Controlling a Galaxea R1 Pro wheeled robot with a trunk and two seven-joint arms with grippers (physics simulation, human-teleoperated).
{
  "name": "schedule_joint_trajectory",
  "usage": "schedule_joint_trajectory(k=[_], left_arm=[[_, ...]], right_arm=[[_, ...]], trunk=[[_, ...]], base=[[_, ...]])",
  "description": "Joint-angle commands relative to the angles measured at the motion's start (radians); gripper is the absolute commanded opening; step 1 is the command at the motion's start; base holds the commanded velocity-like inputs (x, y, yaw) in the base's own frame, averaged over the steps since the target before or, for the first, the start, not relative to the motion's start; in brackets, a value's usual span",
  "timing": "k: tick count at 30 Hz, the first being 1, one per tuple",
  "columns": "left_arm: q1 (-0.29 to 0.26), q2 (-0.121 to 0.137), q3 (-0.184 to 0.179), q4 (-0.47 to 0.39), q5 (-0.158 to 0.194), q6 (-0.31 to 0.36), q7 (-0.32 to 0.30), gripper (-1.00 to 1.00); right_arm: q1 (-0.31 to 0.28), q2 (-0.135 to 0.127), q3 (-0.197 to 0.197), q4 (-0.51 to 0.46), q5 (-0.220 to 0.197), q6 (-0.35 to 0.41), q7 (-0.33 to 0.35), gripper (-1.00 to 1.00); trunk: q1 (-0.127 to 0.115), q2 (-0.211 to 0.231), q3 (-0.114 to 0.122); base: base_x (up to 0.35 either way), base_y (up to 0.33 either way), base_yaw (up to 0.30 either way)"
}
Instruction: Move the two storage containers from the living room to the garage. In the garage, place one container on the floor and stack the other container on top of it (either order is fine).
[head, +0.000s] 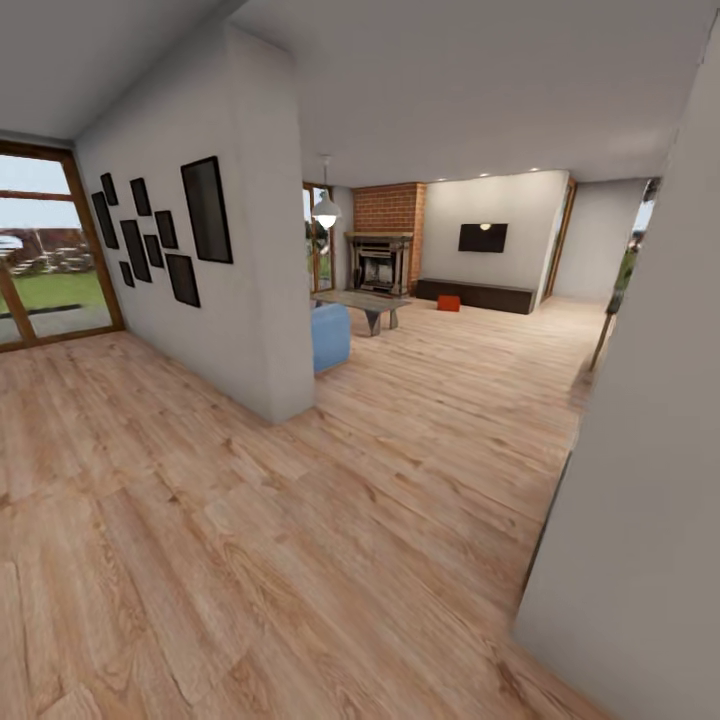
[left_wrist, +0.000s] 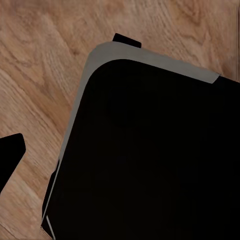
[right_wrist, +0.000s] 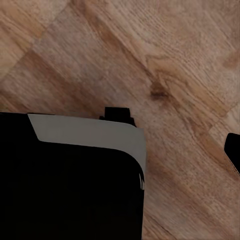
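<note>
Container (head: 448, 302): on wood floor (head: 300, 520) in front of TV bench. Both arms point down over floor; jaws' state cannot be told.

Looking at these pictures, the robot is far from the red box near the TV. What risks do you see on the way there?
1. The wall corner juts into the path on the left, and the blue sofa sits just behind it; turning early could clip the base.
2. The near wall on the right narrows the passage.
3. One storage container shows, small and distant in front of the TV bench; the approach may need care around the coffee table.
</note>
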Motion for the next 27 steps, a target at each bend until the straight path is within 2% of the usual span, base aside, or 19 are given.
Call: schedule_joint_trajectory(k=[1,13,24,27], left_arm=[[0.000,0.000,0.003,-0.001,0.003,0.003,0.000,1.00],[0.000,0.000,0.003,-0.001,0.003,0.003,0.000,1.00],[0.000,0.000,0.003,-0.001,0.003,0.002,0.000,1.00],[0.000,0.001,0.003,-0.002,0.003,0.003,0.000,1.00]], right_arm=[[-0.001,0.000,0.008,0.003,-0.003,-0.005,-0.002,1.00],[-0.001,0.001,0.007,0.003,-0.003,-0.008,-0.001,1.00],[-0.001,0.001,-0.005,0.003,-0.024,-0.010,-0.025,1.00],[-0.001,0.000,0.001,0.003,-0.012,-0.011,-0.026,1.00]], trunk=[[0.001,0.000,-0.001],[0.001,0.000,-0.001],[0.001,0.000,-0.001],[0.001,0.000,-0.001]], base=[[0.327,0.000,0.000],[0.328,0.000,0.000],[0.327,0.000,0.000],[0.327,0.000,0.000]])
